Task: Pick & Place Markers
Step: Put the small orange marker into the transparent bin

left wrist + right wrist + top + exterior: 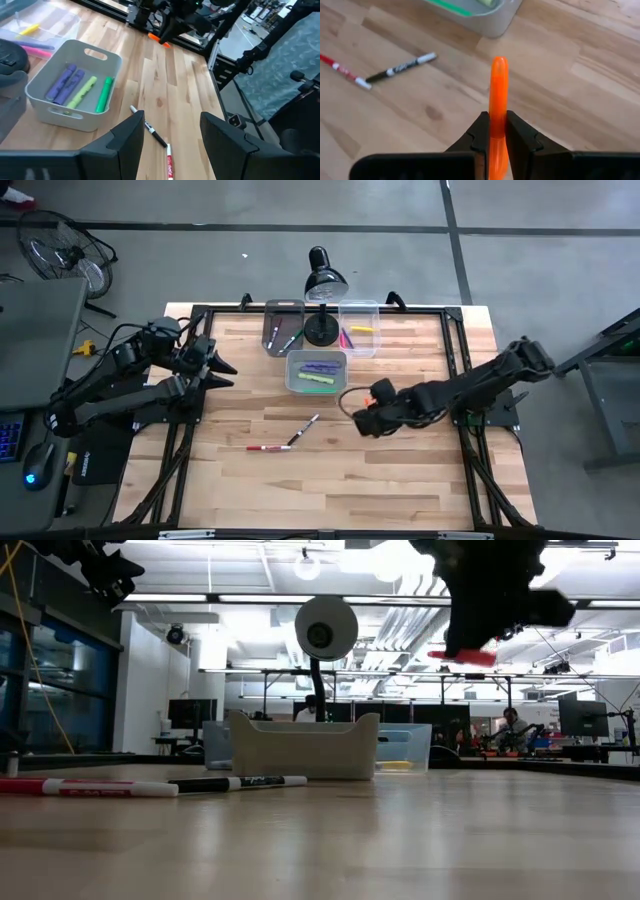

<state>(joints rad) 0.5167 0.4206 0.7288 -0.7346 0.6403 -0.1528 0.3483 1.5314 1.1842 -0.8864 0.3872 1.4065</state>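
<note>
right end effector [493, 131] pinching orange marker [498, 95], off the counter [400, 480] | left end effector [170, 132] spread, waiting | advice: carry level, release low over a bin [358, 328]

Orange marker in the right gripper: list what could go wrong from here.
1. The right gripper pinches the orange marker around its middle, with an end sticking out on either side of the fingers; it may pivot or slip during the carry.
2. The lamp stands between the bins; the arm could clip it when reaching the far ones.
3. The black marker and red marker lie loose on the table; a low sweep could scatter them.
</note>
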